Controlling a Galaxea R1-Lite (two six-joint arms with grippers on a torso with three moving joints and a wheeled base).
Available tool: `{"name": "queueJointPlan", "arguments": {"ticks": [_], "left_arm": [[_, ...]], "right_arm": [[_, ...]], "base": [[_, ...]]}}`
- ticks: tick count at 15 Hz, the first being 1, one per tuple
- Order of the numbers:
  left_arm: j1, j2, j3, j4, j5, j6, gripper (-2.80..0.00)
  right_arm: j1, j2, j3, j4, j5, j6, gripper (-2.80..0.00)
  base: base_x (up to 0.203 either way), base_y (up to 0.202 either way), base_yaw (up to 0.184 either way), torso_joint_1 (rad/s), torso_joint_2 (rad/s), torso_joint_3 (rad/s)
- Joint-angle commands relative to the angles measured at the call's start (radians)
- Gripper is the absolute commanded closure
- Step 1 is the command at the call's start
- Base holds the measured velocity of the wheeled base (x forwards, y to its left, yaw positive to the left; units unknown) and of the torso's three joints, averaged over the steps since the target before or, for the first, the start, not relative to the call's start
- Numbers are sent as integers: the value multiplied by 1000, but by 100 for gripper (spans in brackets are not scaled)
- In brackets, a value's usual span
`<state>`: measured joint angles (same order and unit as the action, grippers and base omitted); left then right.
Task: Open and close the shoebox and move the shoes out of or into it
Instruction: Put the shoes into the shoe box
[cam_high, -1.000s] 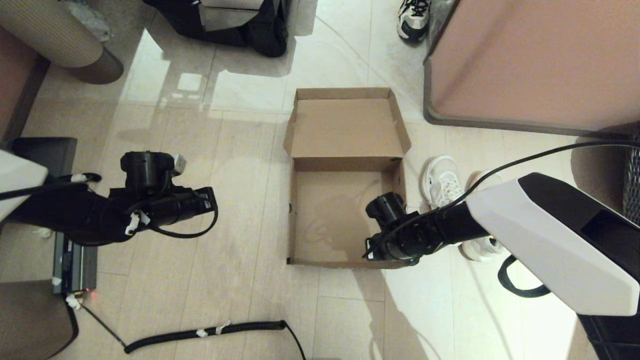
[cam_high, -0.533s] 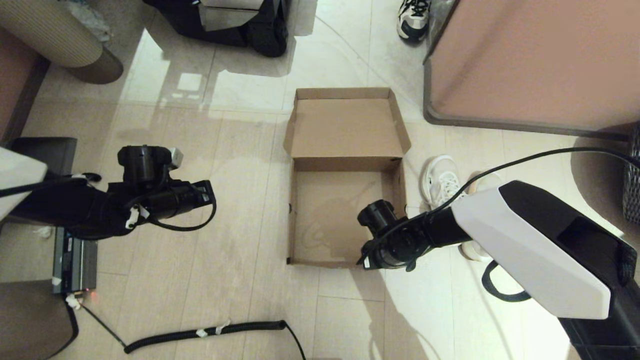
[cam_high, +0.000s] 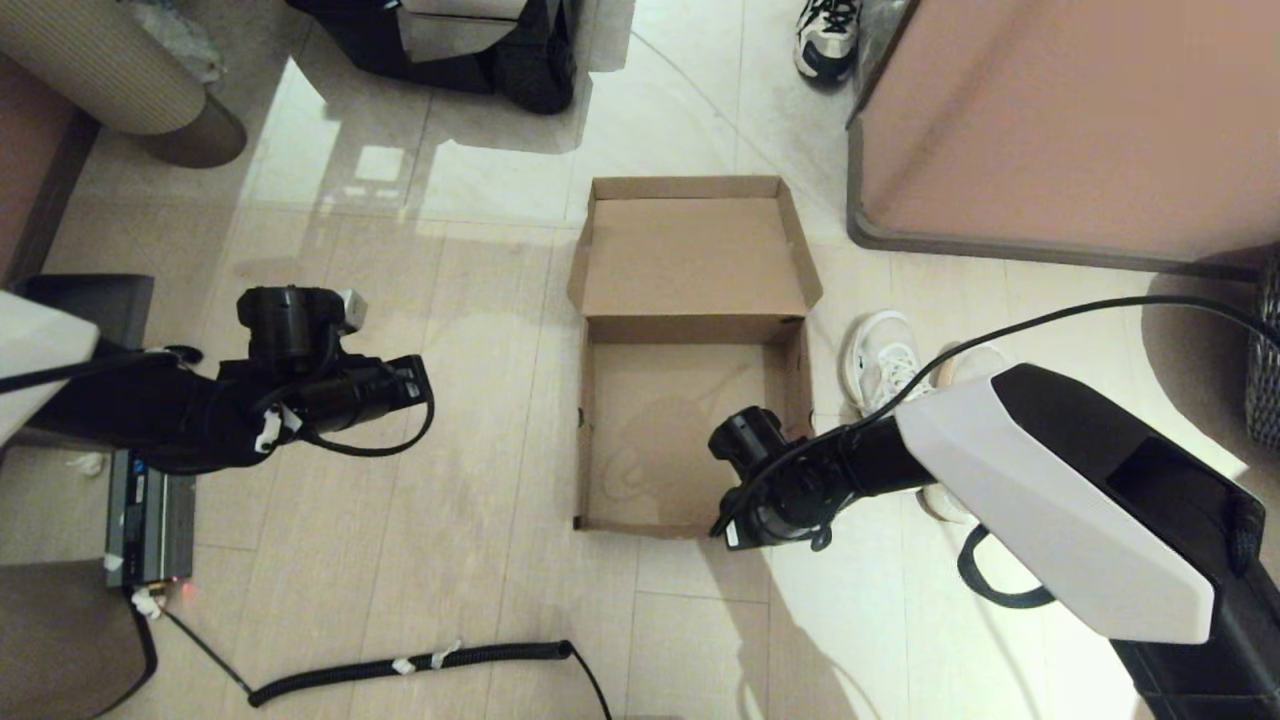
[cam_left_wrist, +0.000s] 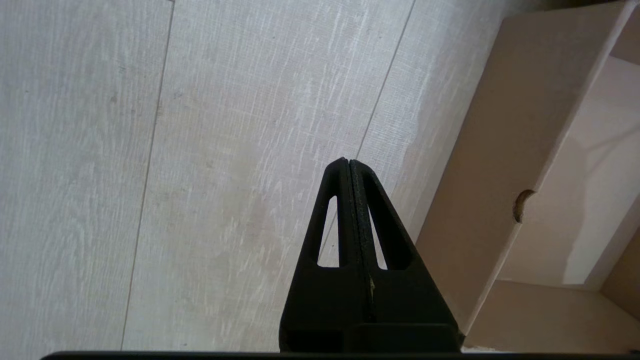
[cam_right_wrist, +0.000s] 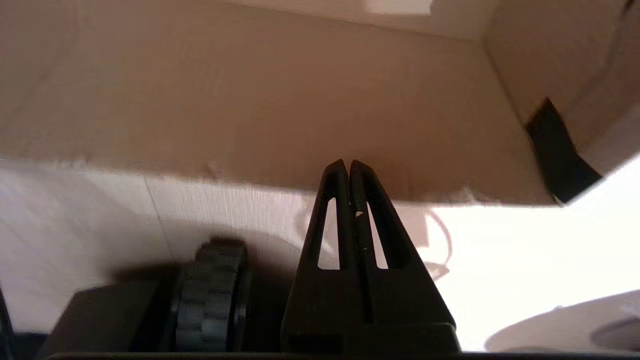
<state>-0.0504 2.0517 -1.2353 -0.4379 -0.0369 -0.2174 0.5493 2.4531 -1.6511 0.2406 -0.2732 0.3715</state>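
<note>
The brown cardboard shoebox (cam_high: 660, 440) stands open and empty on the floor, its lid (cam_high: 695, 255) folded back on the far side. The white mesh shoes (cam_high: 885, 365) sit on the floor just right of the box, and my right arm hides part of the nearer one. My right gripper (cam_high: 750, 515) hangs at the box's near right corner. In the right wrist view it (cam_right_wrist: 348, 162) is shut and empty, close to the box wall (cam_right_wrist: 300, 100). My left gripper (cam_high: 405, 385) hovers left of the box. It (cam_left_wrist: 348, 161) is shut and empty over floor beside the box wall (cam_left_wrist: 480, 175).
A pink cabinet (cam_high: 1050, 120) stands at the far right, with a black-and-white sneaker (cam_high: 828, 38) beside it. A coiled cable (cam_high: 420, 662) lies on the near floor and a black device (cam_high: 150, 525) at the left. My base's wheel (cam_right_wrist: 212, 295) shows near the right gripper.
My right arm has swung a little leftward, carrying its shut gripper along the box's near right corner. The left arm has shifted only slightly. Box and shoes have not moved.
</note>
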Motion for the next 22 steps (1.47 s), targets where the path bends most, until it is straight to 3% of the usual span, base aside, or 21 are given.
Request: {"name": "queueJointPlan", "arguments": {"ticks": [1, 7, 14, 17, 22], "left_arm": [[0, 1, -1, -2, 0, -2, 0], [12, -12, -1, -2, 0, -2, 0], [21, -13, -1, -2, 0, -2, 0], [22, -13, -1, -2, 0, -2, 0], [26, -8, -1, -2, 0, -2, 0]], "right_arm": [[12, -25, 7, 32, 0, 9, 0], [36, -73, 97, 52, 3, 20, 0], [33, 19, -48, 52, -13, 29, 0], [33, 58, -51, 76, -35, -25, 0], [47, 43, -33, 161, -32, -15, 0]], "base": [[0, 0, 0, 0, 0, 0], [0, 0, 0, 0, 0, 0], [0, 0, 0, 0, 0, 0], [0, 0, 0, 0, 0, 0], [0, 0, 0, 0, 0, 0]]}}
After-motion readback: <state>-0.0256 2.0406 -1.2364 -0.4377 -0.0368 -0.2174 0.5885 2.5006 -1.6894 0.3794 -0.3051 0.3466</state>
